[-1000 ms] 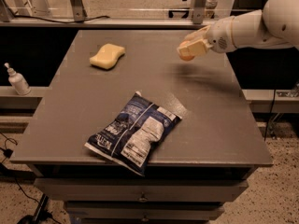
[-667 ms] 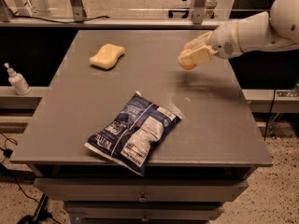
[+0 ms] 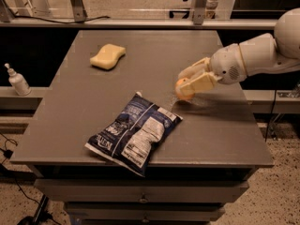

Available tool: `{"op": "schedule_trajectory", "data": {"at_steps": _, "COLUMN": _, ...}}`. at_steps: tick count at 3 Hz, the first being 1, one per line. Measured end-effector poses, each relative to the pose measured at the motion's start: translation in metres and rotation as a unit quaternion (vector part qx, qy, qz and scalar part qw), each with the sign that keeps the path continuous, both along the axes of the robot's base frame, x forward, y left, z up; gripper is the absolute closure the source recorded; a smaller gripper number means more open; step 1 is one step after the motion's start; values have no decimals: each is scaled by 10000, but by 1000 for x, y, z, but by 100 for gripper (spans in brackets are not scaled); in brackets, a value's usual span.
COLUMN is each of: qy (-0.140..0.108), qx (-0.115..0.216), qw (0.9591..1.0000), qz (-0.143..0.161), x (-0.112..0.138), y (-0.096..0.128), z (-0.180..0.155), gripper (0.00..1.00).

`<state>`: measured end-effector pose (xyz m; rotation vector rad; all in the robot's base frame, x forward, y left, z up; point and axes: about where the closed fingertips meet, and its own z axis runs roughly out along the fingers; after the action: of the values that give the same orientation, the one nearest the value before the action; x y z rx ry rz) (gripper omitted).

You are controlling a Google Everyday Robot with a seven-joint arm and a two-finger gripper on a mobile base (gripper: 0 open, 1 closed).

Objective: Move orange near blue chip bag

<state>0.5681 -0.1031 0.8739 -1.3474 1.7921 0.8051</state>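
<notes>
The orange [image 3: 183, 88] is a small round fruit held between the fingers of my gripper [image 3: 188, 82], just above the grey table [image 3: 220, 130] at centre right. The gripper is shut on it, reaching in from the right on a white arm. The blue chip bag [image 3: 133, 131], dark blue with white panels, lies flat near the table's front edge, a short way left and in front of the orange. The fingers partly cover the orange.
A pale yellow sponge [image 3: 108, 56] lies at the back left of the table. A white pump bottle [image 3: 18, 80] stands on a shelf off the table's left side. Drawers sit under the table's front edge.
My gripper has carried the orange forward and down, from the back right of the table to a spot close to the chip bag's upper right corner.
</notes>
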Motion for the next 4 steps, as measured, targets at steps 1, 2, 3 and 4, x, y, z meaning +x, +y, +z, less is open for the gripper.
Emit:
{"op": "schedule_trajectory", "data": {"at_steps": 1, "qy": 108, "qx": 249, "qw": 9987, "qz": 436, "x": -32, "y": 24, "z": 2, "gripper": 100}}
{"op": "schedule_trajectory", "data": {"at_steps": 2, "qy": 58, "qx": 466, "qw": 9962, "qz": 731, "x": -54, "y": 42, "z": 9, "gripper": 100}}
{"op": "schedule_trajectory", "data": {"at_steps": 3, "qy": -125, "qx": 446, "qw": 9945, "qz": 942, "x": -69, "y": 56, "z": 5, "gripper": 100}}
{"op": "schedule_trajectory", "data": {"at_steps": 4, "qy": -329, "qx": 383, "qw": 9927, "qz": 1095, "x": -76, "y": 64, "z": -3, "gripper": 100}}
